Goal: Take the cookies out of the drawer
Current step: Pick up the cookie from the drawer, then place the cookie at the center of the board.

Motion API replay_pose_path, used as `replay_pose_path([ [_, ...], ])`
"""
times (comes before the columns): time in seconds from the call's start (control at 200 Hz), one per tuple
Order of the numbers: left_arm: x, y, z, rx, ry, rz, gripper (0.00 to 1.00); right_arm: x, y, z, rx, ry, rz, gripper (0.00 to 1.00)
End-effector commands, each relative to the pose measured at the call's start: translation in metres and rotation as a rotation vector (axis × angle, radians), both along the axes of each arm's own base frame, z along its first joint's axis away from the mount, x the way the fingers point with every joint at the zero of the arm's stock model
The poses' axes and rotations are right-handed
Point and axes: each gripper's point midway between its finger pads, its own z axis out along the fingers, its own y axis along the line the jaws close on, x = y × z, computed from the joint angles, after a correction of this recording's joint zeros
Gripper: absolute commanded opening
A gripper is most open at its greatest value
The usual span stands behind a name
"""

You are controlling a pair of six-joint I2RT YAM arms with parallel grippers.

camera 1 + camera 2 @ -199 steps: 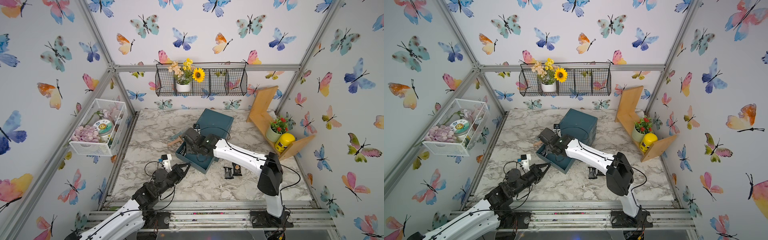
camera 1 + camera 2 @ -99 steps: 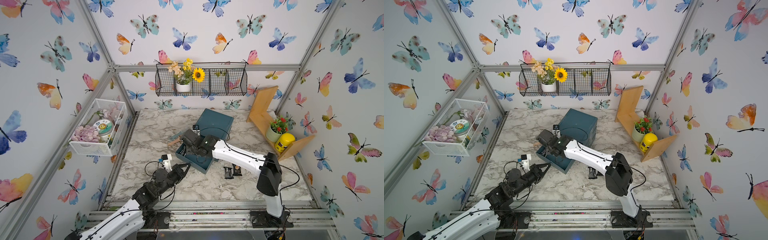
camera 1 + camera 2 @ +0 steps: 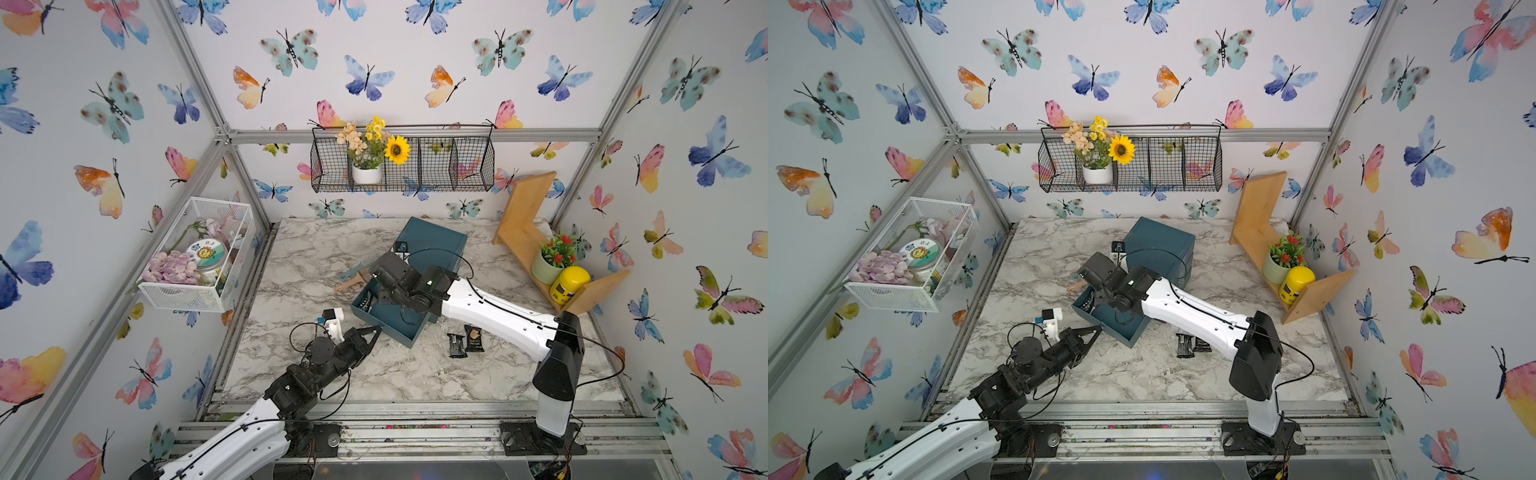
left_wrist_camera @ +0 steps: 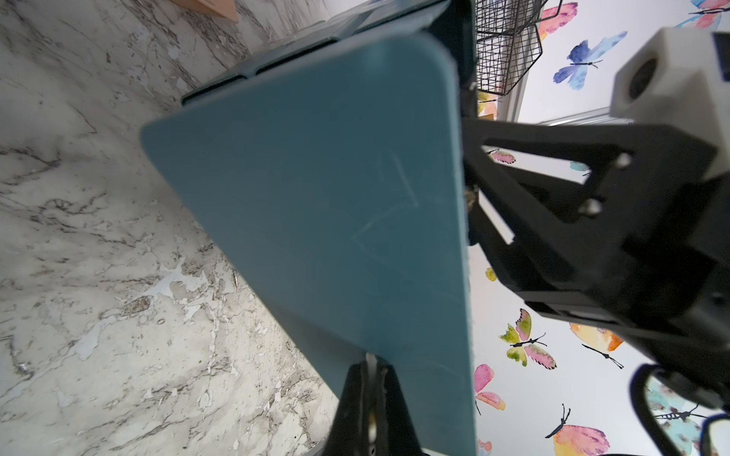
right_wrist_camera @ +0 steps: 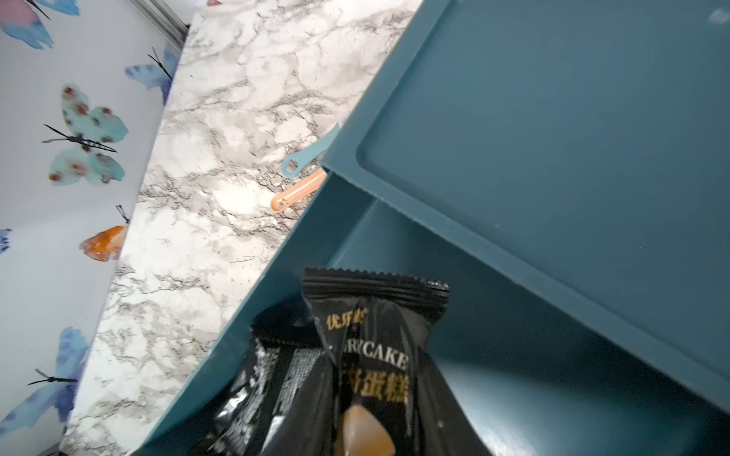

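The teal drawer (image 3: 397, 326) stands pulled out of its cabinet (image 3: 432, 245) in both top views. My right gripper (image 5: 367, 395) reaches down into it and is closing on a black cookie packet (image 5: 375, 347), which stands upright and creased between the jaws. Another black packet (image 5: 272, 379) lies beside it against the drawer wall. Two black cookies (image 3: 465, 343) lie on the marble table to the right of the drawer. My left gripper (image 4: 369, 367) is shut, its tips against the drawer's front panel (image 4: 316, 197), also seen as the left gripper (image 3: 374, 330).
A blue handle (image 5: 308, 156) and an orange one (image 5: 298, 193) lie on the table (image 3: 316, 257) beside the cabinet. A wooden shelf (image 3: 523, 232) with a plant pot (image 3: 548, 266) and yellow jar (image 3: 569, 284) stands at the right. A white basket (image 3: 195, 257) hangs on the left wall.
My right gripper has risen and shifted slightly right and its jaws have closed in on the black packet. The left arm has not moved.
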Motion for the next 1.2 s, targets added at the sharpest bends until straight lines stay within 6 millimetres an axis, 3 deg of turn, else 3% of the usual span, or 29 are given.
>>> replay_pose_path([
  [0.0, 0.005, 0.002, 0.013, -0.014, -0.046, 0.023, 0.0, -0.008, -0.009, 0.013, -0.004, -0.027, 0.009, 0.32],
  [0.205, 0.005, 0.002, 0.014, -0.011, -0.048, 0.021, 0.0, -0.014, -0.037, 0.028, -0.014, -0.056, -0.035, 0.32],
  [0.405, 0.005, 0.002, 0.015, -0.012, -0.049, 0.022, 0.0, -0.023, -0.085, 0.049, -0.028, -0.108, -0.121, 0.3],
  [0.501, 0.005, 0.002, 0.016, -0.012, -0.051, 0.023, 0.0, -0.027, -0.113, 0.049, -0.071, -0.126, -0.18, 0.3],
  [0.756, 0.005, 0.001, 0.017, -0.013, -0.055, 0.018, 0.0, -0.031, -0.194, 0.004, -0.174, -0.034, -0.317, 0.3],
  [0.836, 0.005, 0.001, 0.017, -0.011, -0.056, 0.019, 0.0, -0.036, -0.21, -0.024, -0.175, 0.032, -0.312, 0.29],
  [0.946, 0.005, 0.001, 0.016, -0.012, -0.054, 0.018, 0.0, -0.045, -0.212, -0.049, -0.144, 0.08, -0.265, 0.27],
  [1.196, 0.005, 0.001, 0.014, -0.01, -0.049, 0.018, 0.0, -0.059, -0.173, -0.097, 0.011, 0.175, -0.116, 0.25],
])
